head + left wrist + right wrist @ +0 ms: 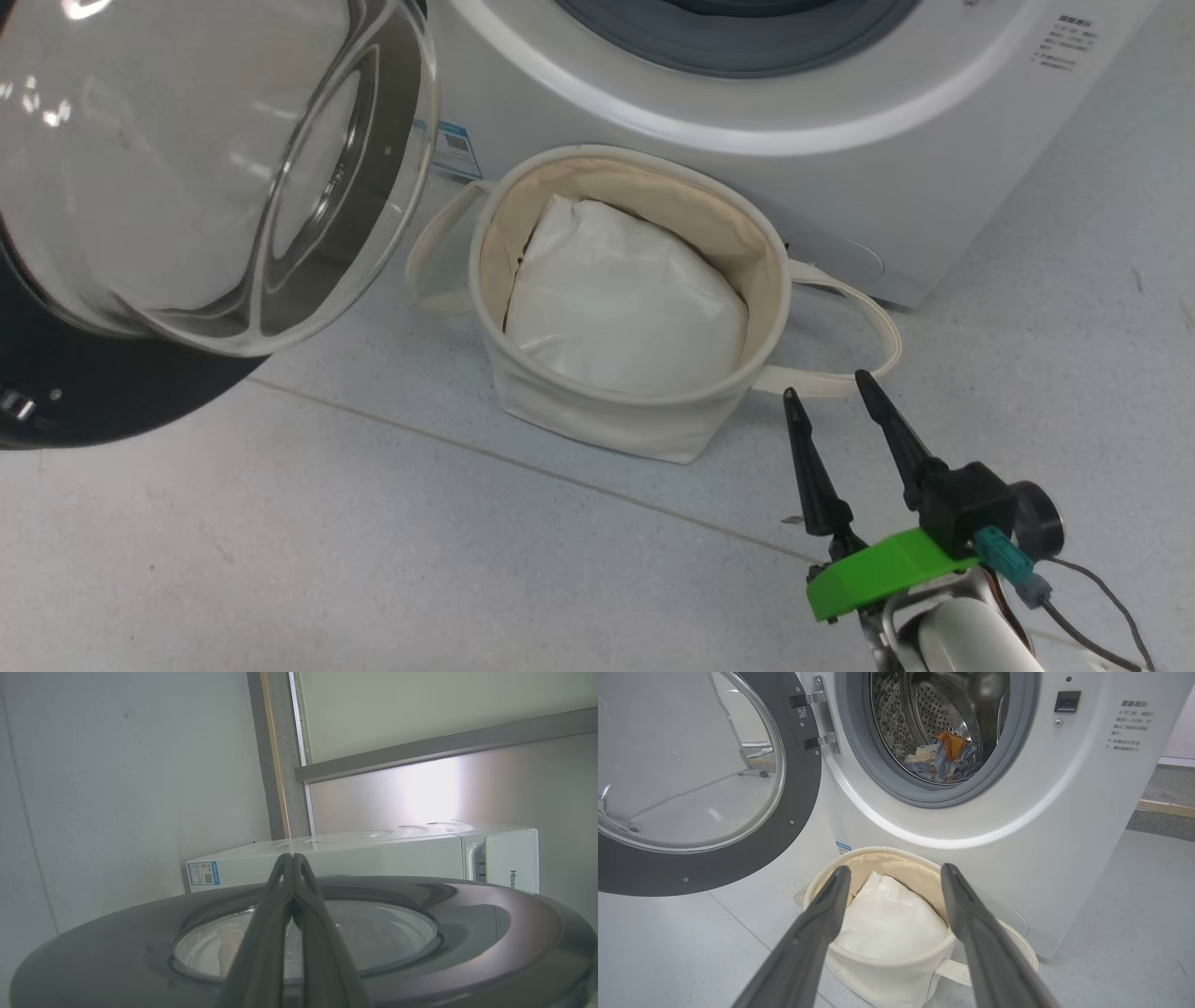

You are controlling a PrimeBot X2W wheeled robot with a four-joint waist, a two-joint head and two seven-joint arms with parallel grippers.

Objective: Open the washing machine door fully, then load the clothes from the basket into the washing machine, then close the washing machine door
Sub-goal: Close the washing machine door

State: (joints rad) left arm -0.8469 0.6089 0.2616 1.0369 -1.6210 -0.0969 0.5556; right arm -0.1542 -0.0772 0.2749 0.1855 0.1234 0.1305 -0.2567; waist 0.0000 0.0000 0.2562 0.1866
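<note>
My right end effector (826, 385) is spread wide and empty, just short of the basket (635, 425), which holds a white padded bag (625, 308). The clothes (945, 753) lie ahead and above, inside the washing machine (1064, 812). Loading looks done, so closing is the step in hand. My left end effector (292, 857) is pinched closed on nothing, with the washing machine door (467, 933) right beneath it, swung wide. Next move probably pushes that rim toward the opening until it latches. Contact unclear.
</note>
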